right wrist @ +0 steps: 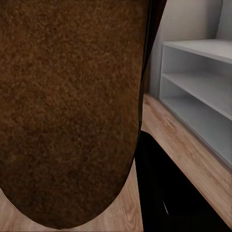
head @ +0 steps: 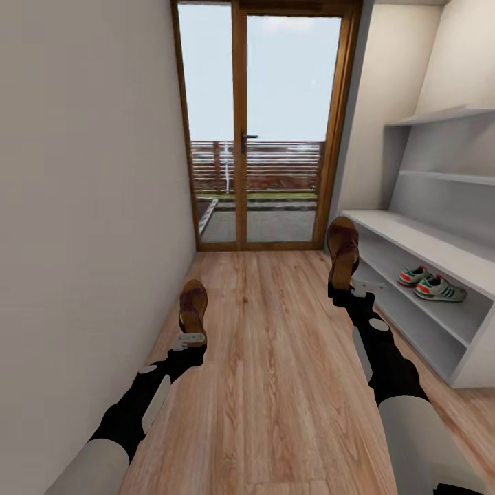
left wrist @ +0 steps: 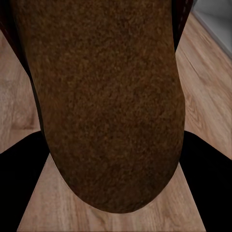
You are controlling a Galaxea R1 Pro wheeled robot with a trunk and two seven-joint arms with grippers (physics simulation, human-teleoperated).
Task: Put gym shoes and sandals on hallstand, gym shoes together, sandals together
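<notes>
Narrow corridor: plain pale walls, light wood-plank corridor floor (head: 275, 357), wood-framed glass door (head: 265, 124) at far end, slatted fence and sky beyond.

Hallstand (head: 440, 275) against right wall: pale grey, bench top, two low open shelves, two floating shelves above.

Two arms reach forward, one sandal each. Left gripper (head: 190, 339) clamped on left sandal (head: 193, 308), held above floor near left wall. Right gripper (head: 356, 287) clamped on right sandal (head: 342, 251), raised higher, just beside hallstand's far end. Wrist views: brown sole close up (left wrist: 106, 96), (right wrist: 67, 106).

Count: two sandals, two gym shoes (head: 432, 282). Gym shoes sit side by side on upper low shelf. No legible writing.
</notes>
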